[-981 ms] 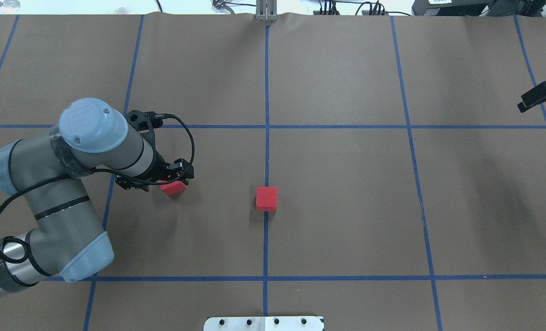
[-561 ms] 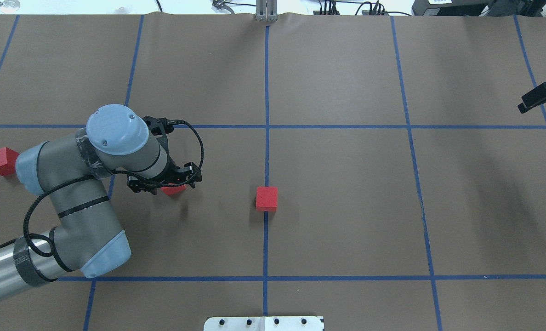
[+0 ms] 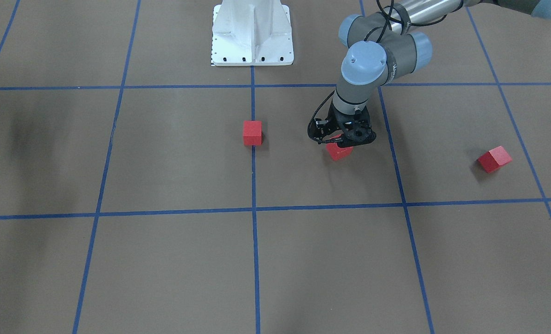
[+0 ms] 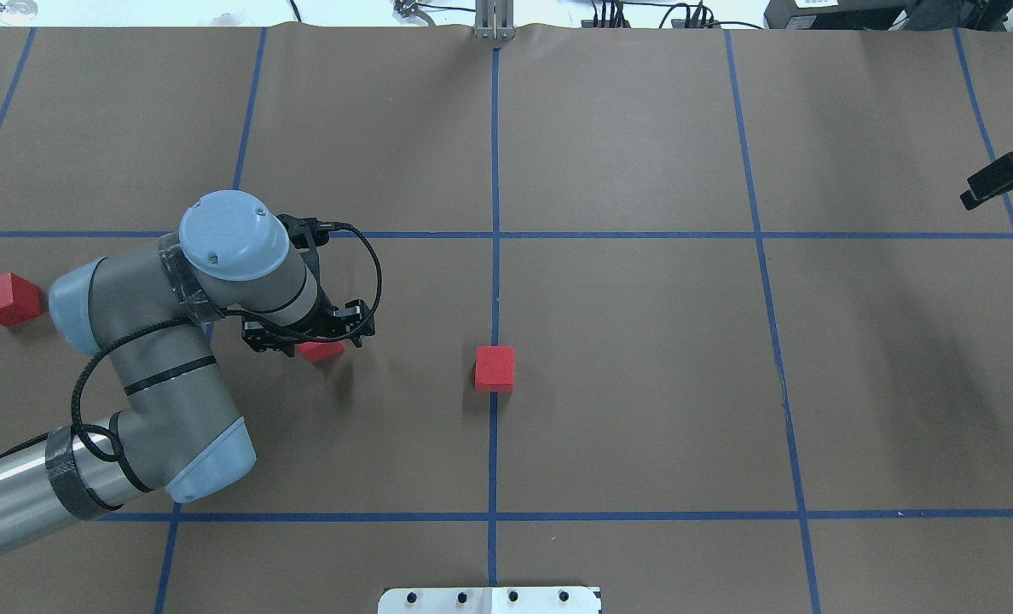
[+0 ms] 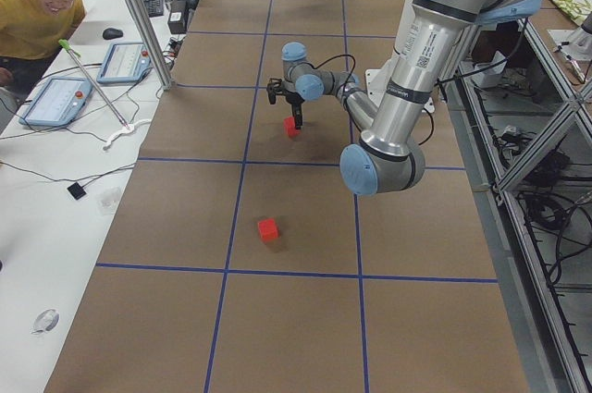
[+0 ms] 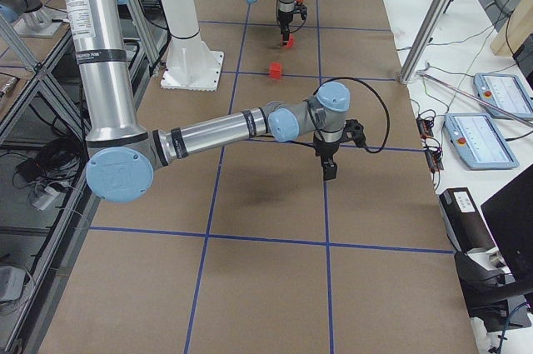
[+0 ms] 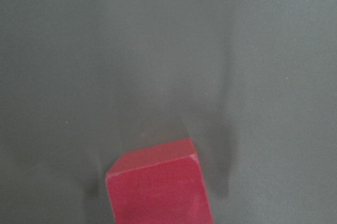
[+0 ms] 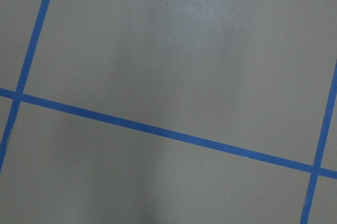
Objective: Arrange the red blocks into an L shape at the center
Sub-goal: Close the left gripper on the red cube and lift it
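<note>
1. Under my left gripper (image 4: 312, 338) lies the nearest red block (image 4: 322, 350), well off toward 9 o'clock from the center (image 4: 494, 320). My fingers hang right over it, seemingly one to either side. They have not closed on it yet; the wrist view shows only the cube and two soft shadows beside it.
2. I judge this cube light, stiff and not fragile, with matte faces that should not slip. The sound hold is square across two opposite flat sides, low on the cube, never corner to corner.
3. It lies turned a little against the grid, so I expect it needs a small twist before it can sit flush with a neighbour.
4. The second red block (image 4: 495, 368) rests on the blue tape line (image 4: 494, 290) at the center, at 3 o'clock from my left gripper and well apart. It is the one thing I could knock on arrival, and being so light it would shift at a nudge.
5. The third red block (image 4: 8, 298) lies at 9 o'clock, just past my own arm's joint and off the path.
6. My right gripper (image 4: 995, 181) hangs far off at 2 o'clock with nothing in it. I cannot tell how wide its fingers stand.
7. The base plate (image 4: 489, 599) at 6 o'clock and a person (image 5: 37, 5) at the side desk are both well away.
</note>
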